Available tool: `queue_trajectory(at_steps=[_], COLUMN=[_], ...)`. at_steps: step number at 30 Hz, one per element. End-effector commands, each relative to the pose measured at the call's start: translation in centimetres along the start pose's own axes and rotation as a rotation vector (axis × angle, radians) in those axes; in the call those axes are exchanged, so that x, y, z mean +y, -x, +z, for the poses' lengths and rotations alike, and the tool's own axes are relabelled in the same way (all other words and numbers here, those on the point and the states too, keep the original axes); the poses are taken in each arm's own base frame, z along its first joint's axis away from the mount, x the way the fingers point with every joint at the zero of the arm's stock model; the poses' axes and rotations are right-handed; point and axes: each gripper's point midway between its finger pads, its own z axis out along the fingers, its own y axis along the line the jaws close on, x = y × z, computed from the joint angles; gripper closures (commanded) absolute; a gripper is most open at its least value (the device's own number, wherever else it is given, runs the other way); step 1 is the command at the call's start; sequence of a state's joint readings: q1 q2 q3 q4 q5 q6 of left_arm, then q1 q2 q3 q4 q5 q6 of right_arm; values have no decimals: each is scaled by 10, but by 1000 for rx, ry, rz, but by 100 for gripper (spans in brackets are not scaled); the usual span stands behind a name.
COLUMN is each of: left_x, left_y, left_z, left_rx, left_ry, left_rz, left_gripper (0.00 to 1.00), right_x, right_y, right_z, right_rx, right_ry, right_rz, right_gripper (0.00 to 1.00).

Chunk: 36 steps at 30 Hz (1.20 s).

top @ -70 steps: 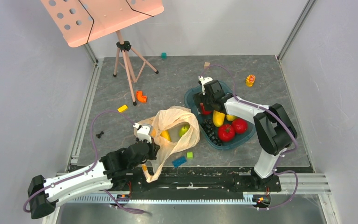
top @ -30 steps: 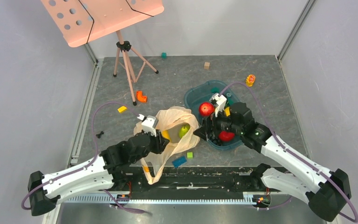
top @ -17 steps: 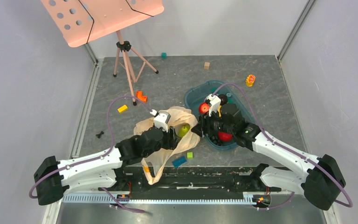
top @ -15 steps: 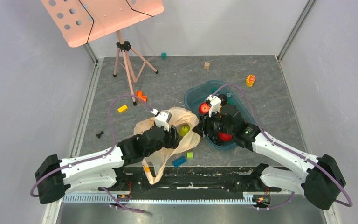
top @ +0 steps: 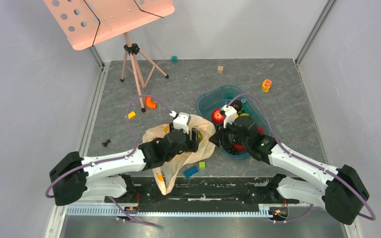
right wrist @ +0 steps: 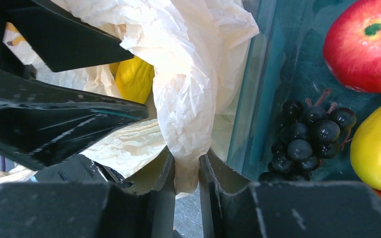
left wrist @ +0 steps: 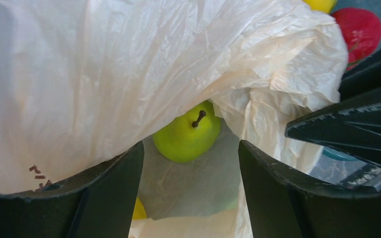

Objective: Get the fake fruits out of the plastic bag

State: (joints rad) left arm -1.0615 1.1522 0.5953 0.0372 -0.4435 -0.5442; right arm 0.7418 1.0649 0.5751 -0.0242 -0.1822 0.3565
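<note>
Readable words, numbers, brands: none in any view.
Print on the plastic bag (left wrist: 129, 69), left wrist view: a few dark marks (left wrist: 38, 174) low on the left fold, like bits of printed letters; tilted, broken by creases, cut off at the black edge just below; not legible.
Print on the plastic bag, right wrist view (right wrist: 198, 74): a yellow-orange patch (right wrist: 11, 27) at the upper left, half hidden behind a black part; no letters made out.
Print on the plastic bag, top view (top: 171, 168): an orange-yellow spot (top: 159, 177) near the lower end; far too small to read.
</note>
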Motion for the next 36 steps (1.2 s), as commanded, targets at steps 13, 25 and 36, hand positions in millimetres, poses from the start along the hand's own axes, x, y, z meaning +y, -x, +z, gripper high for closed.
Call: queue_trajectory(at_steps=[13, 25, 36], left_x=[1, -1, -9], left_y=[15, -9, 28], left_z=[42, 58, 28], left_rx=[-54, 33, -4], left_ry=[106, 111, 71], left_rz=[78, 98, 109], left_gripper=[24, 62, 78], right_x=[10, 8, 7], right_y=[14, 11, 25], right_z=[-5, -6, -15], right_rx=[-68, -66, -115], right_ry=[38, 31, 8], right_rz=[-9, -11, -34], right_gripper=[78, 77, 55])
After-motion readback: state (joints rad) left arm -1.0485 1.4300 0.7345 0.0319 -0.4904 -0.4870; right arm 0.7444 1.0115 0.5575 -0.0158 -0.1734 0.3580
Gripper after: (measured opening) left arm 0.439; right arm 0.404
